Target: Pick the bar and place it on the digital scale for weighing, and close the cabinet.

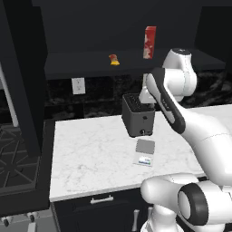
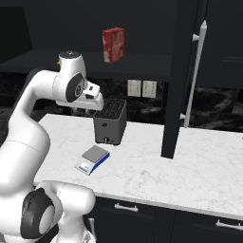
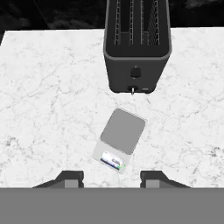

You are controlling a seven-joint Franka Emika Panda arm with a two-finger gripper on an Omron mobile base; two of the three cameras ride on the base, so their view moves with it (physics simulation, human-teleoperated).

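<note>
a rendered dark kitchen with a white marble counter (image 1: pixel 90 154). the digital scale (image 3: pixel 119 139) lies flat on the counter, its grey plate bare and its display strip toward the robot. just behind it, close but apart, stands a black toaster (image 3: pixel 137 43) with open slots on top.

the white arm is folded high above the counter, so the hand looks straight down on the scale and toaster. the gripper (image 3: pixel 111 179) hangs there with its two dark tips spread apart and nothing between them.

the bar (image 1: pixel 113 59) is not on the counter. it sits on the shelf inside the cabinet (image 1: pixel 27 77) up above, a small red and yellow shape, too small to make out clearly. well to its right on the same shelf stands a tall red-and-white box (image 1: pixel 150 42). the cabinet is open, which is why the shelf is reachable: one door stands edge-on at the left over the stove, and the other door (image 2: pixel 173 80), with its long silver handle (image 2: pixel 194 71), juts out over the counter on the right.

by my reading, nothing is done yet. the hand must rise to the shelf, and the toaster, directly below, crowds that path and the drop onto the scale.
</note>
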